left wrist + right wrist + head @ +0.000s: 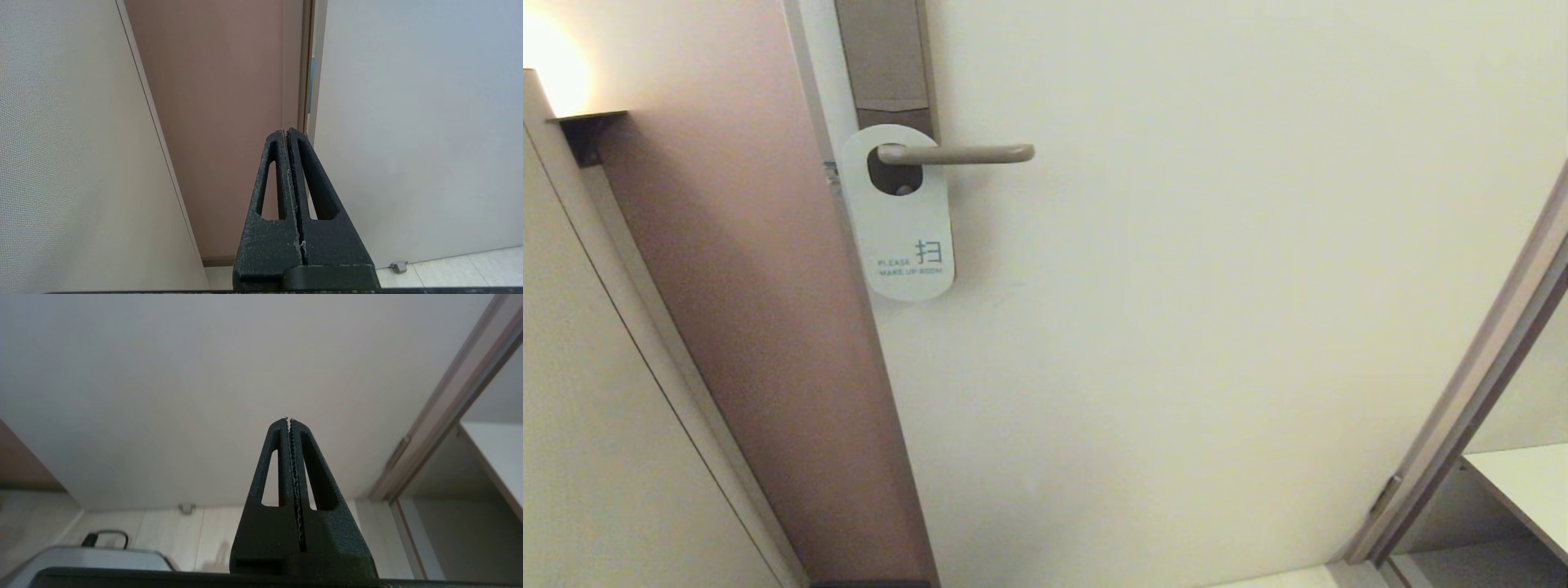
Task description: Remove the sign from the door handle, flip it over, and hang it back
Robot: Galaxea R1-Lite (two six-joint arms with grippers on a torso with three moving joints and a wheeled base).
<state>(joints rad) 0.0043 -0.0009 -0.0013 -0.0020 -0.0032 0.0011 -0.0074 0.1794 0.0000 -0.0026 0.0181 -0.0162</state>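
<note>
The sign hangs by its oval hole on the door handle, white face out with teal "PLEASE MAKE UP ROOM" lettering. The handle is a slim beige lever on a tall brown-grey backplate, high on the door in the head view. Neither arm shows in the head view. My left gripper is shut and empty, low down, facing the door's edge and the brown jamb. My right gripper is shut and empty too, low before the door's lower part.
The white door fills the head view, with a brown jamb and a pale wall panel to its left. A frame and a white shelf stand at the right. A door stop sits on the floor.
</note>
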